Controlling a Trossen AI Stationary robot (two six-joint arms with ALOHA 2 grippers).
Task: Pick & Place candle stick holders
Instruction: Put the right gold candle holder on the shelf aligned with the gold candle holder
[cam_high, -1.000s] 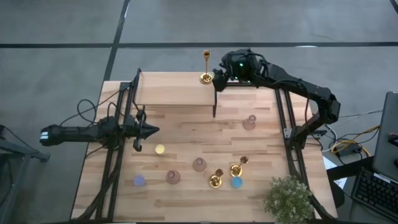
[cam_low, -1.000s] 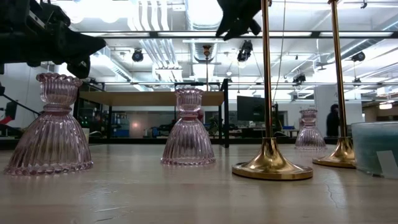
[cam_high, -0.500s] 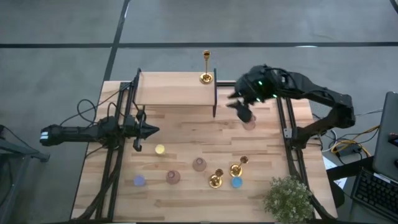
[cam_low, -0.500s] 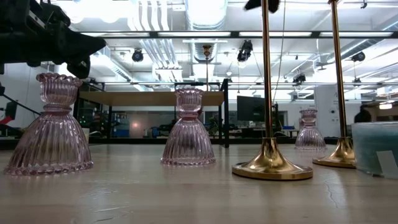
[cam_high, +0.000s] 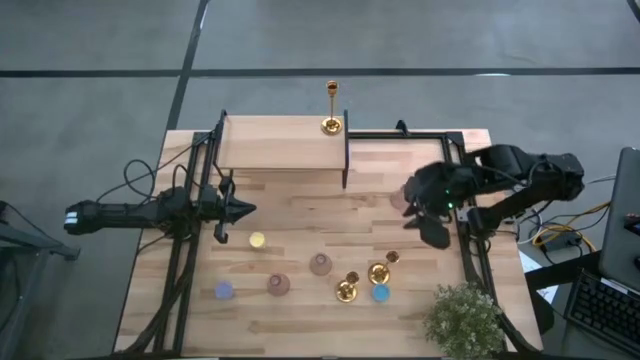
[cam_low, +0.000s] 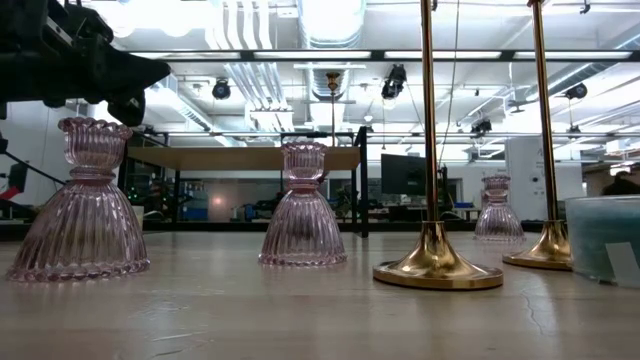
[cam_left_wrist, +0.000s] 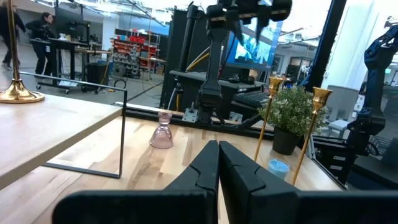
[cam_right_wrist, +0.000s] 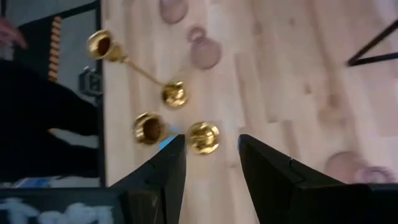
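right gripper (cam_high: 432, 228) is hovering with fingers parted above two gold candlesticks (cam_high: 362, 280) standing on the counter (cam_high: 300, 215); left gripper (cam_high: 238, 210), fingers closed, is waiting.

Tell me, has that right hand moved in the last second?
Yes. The right hand has swung away from the gold candlestick on the raised shelf, toward the plant side of the table.
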